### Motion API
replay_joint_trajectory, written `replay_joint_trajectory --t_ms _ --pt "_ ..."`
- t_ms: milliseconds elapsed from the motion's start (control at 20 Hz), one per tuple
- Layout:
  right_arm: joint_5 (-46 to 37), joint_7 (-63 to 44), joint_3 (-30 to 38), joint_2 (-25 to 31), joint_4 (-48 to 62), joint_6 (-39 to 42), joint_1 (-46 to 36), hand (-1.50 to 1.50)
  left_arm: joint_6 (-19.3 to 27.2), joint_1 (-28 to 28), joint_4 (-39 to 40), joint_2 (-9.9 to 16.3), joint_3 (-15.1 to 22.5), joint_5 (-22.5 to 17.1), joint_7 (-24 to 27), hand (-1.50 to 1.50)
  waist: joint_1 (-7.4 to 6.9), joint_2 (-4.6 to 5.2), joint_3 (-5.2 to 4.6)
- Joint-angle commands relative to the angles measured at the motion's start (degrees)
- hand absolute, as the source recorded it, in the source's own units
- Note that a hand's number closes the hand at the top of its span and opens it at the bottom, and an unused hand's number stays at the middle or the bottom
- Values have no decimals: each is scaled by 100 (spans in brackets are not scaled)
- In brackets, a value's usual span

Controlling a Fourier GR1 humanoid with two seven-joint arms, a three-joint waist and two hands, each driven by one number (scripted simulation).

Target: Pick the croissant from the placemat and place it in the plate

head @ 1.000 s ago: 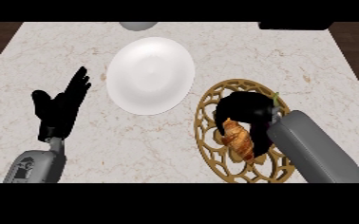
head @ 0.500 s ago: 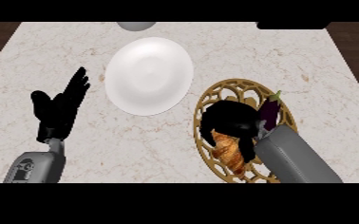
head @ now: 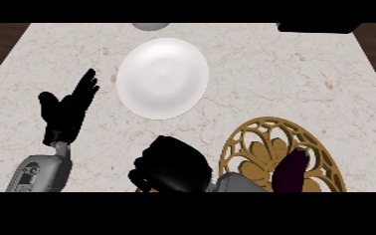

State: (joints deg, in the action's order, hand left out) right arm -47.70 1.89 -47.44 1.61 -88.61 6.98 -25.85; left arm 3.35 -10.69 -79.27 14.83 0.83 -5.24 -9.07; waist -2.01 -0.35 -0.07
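Note:
The white plate [head: 161, 77] lies on the marble counter at centre left. The woven gold placemat [head: 257, 144] is at the lower right. No croissant shows on it. My right hand [head: 172, 167] hangs over the counter between mat and plate, just below the plate's near rim. Its fingers are curled into a fist that hides the croissant. My left hand [head: 66, 112] rests open at the left, fingers up, apart from the plate.
A dark purple eggplant [head: 290, 169] lies on the placemat's right half. A grey round object [head: 150, 26] sits at the counter's far edge, and a black object [head: 316, 27] at the far right corner.
My right hand closed over the croissant on the placemat, then moved left off the mat toward the plate. The placemat now lies further to the lower right. The left hand stayed still.

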Motion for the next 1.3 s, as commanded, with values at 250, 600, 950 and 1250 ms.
replay_joint_trajectory --t_ms 250,600,950,1250 --pt "-78 -2805 -859 -158 -492 -2276 -886 150 97 -233 161 -62 -47 47 -187 0 59 26 2" --pt "1648 -3029 93 -160 1050 -3055 -2392 150 -109 -194 -37 -32 -85 -41 -22 0 -87 82 2" --pt "2209 -2173 454 -161 2933 -3631 -3271 150 -120 -349 252 -75 -183 17 2 0 -14 84 3" --pt "2372 -1017 922 -161 4442 -3057 -3486 150 -210 -118 2 56 -333 -71 -100 0 30 79 6"
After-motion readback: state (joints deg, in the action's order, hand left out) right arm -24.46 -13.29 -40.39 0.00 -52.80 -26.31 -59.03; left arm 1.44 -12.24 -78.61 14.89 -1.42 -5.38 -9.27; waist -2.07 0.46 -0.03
